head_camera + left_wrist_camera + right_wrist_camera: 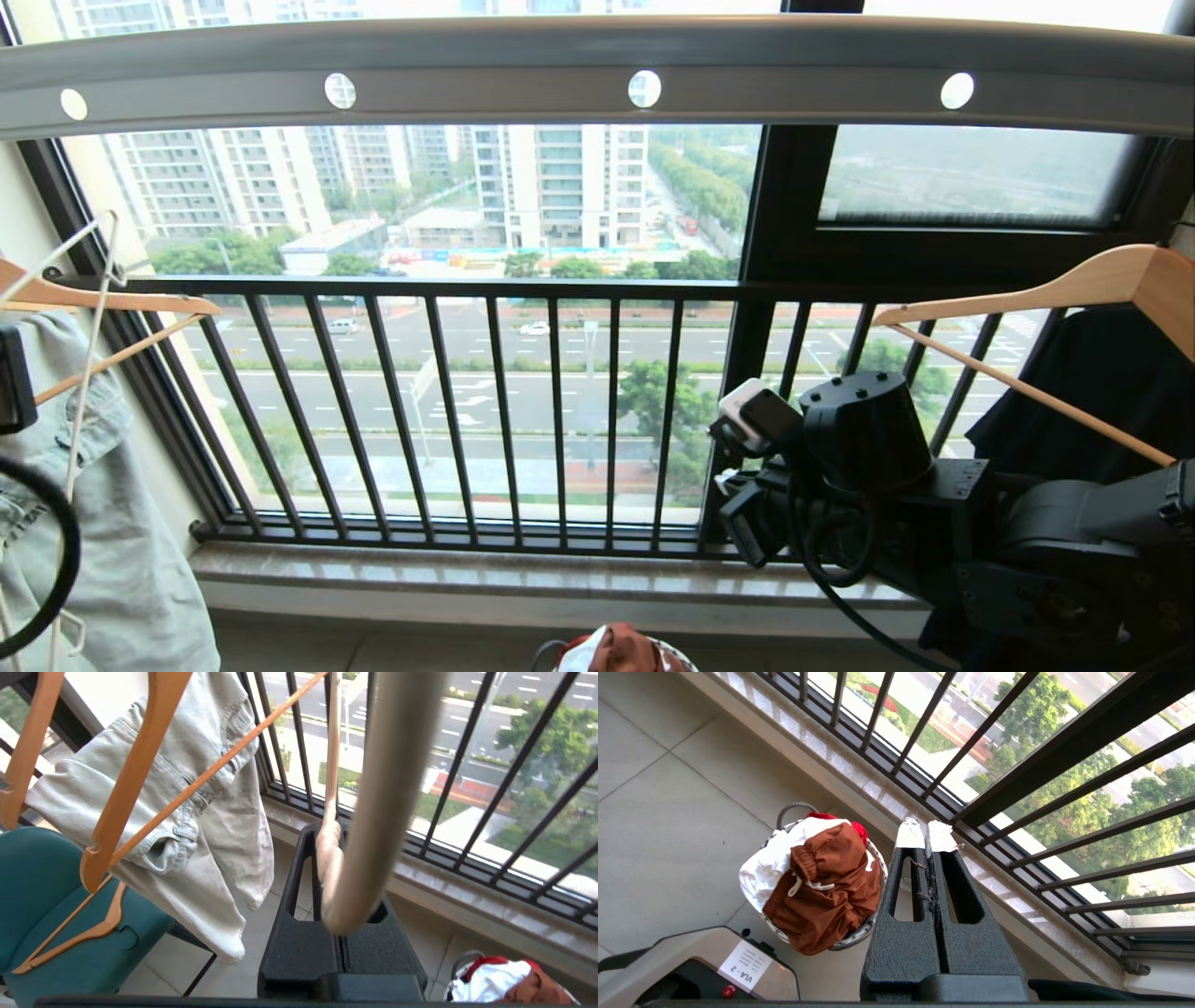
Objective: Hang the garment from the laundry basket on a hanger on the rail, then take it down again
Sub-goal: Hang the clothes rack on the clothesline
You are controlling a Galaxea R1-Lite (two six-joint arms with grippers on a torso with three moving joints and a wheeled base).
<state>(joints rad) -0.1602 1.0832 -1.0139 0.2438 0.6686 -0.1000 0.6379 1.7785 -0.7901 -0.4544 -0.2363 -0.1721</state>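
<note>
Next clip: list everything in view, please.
rail: one, grey, overhead
window railing: one, black, below rail
wire hanger: one, cream, in left tool
wooden hangers: at least two, light wood, both sides
denim garment: one, pale, on left wooden hanger
dark garment: one, black, on right wooden hanger
laundry basket: one, white, on floor
shorts: one, rust-brown, atop basket
white cloth: one, white, in basket
chair: one, teal, beside denim
left tool: one, black, shut on wire hanger
right tool: one, black, shut, empty

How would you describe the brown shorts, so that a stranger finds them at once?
Look at the floor below the barred window, where a small round basket stands. The shorts lie on top, over a white cloth: rust-brown, with a gathered waistband and a white drawstring.
</note>
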